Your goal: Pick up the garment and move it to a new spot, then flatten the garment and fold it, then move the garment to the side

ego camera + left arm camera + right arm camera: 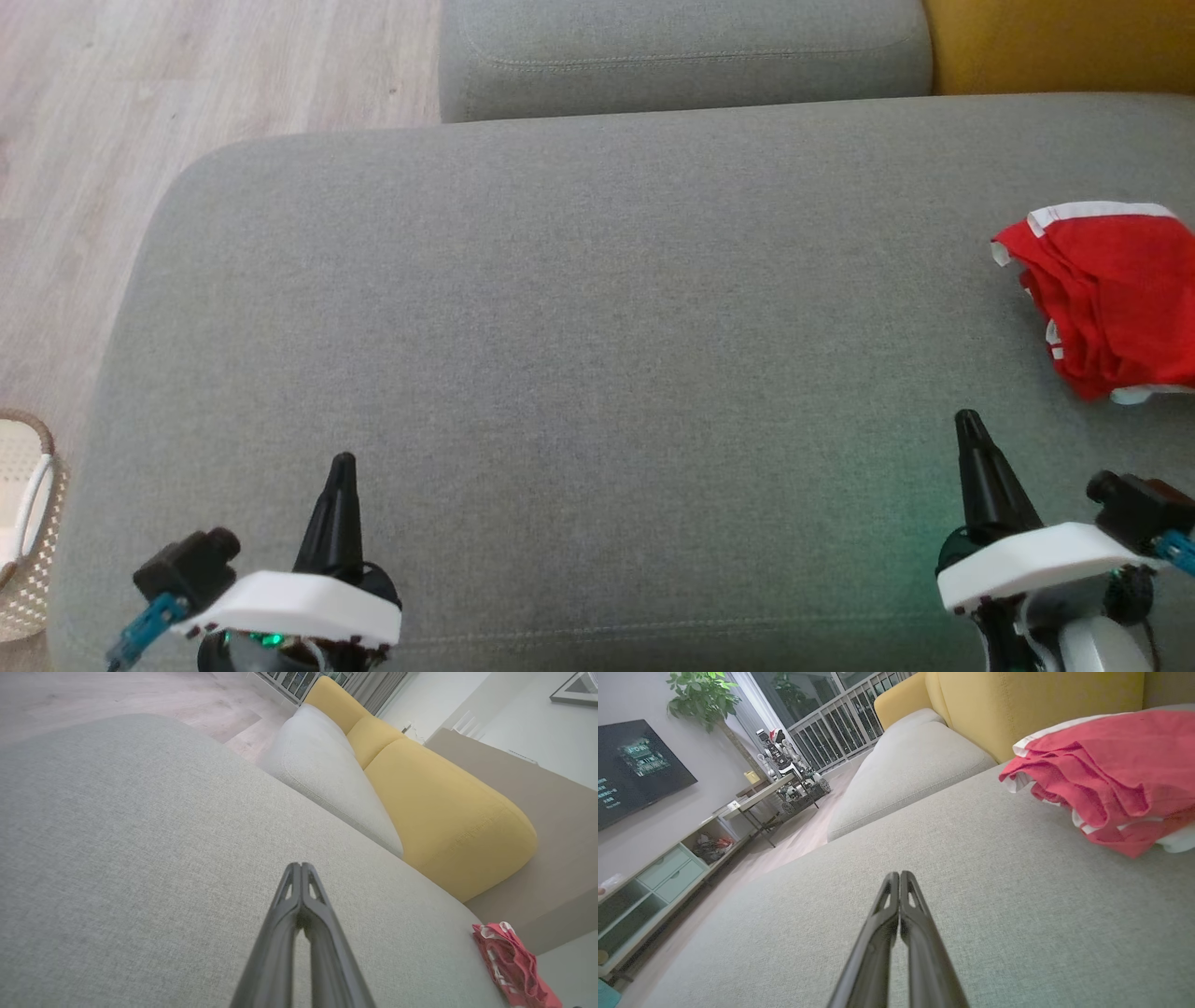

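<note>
Left gripper [343,464]: lower left of the head view, low over the near part of the grey seat. Fingers pressed together along their length, tips meeting. Holds nothing.
Right gripper [967,420]: lower right of the head view, also over the near part of the seat. Fingers closed tip to tip, nothing between them. The wrist view confirms both pairs empty.
Seat cushion [597,308]: wide grey woven fabric with rounded corners. Both grippers sit above its front part, well apart from each other.
Garment [1111,299]: red cloth with white trim, lying folded in a compact, layered bundle on the seat at its far right side, partly cut by the edge of the head view. It sits beyond the right gripper and a little to its right, near but not touching. Well apart from the left gripper.
Basket [23,532]: pale woven, on the floor beside the seat's left end, cut by the frame edge.
Floor [84,140]: light wood planks, left of the seat.
Back cushions: a grey one [681,56] behind the seat, a yellow one [1064,42] just beside it to the right.
Room beyond, right wrist view: low cabinet [658,877] with drawers and open shelves, dark screen [635,765] on the wall above it, leafy plant [703,695], window railing [840,728] farthest.
</note>
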`<state>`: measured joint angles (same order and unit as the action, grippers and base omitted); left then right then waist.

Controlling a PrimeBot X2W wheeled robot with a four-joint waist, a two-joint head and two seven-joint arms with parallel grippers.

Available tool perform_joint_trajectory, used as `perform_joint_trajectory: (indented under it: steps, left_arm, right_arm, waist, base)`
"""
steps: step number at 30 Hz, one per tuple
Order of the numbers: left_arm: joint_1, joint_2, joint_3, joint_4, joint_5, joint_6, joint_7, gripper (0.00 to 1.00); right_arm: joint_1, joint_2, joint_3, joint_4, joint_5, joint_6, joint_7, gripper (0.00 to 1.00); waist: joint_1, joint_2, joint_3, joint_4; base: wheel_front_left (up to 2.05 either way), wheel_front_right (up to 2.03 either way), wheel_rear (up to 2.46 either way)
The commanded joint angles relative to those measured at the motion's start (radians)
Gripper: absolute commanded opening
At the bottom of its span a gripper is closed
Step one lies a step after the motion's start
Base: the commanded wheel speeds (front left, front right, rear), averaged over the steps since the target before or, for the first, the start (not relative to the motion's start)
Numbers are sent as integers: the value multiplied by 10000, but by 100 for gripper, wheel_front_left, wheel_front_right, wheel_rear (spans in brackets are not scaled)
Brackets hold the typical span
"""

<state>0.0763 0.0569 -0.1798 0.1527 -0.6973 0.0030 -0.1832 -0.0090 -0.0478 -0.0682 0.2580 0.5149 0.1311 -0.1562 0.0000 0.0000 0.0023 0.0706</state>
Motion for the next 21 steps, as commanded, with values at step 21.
perform_joint_trajectory:
  steps: [21]
  left_arm:
    - [-803,193,663,-41,-2266,-347,569,0]
  right_arm:
    - [-574,-22,-114,-275,2573,-2,644,0]
  waist:
    - [0,0,2,-159]
  base:
    - [0,0,0]
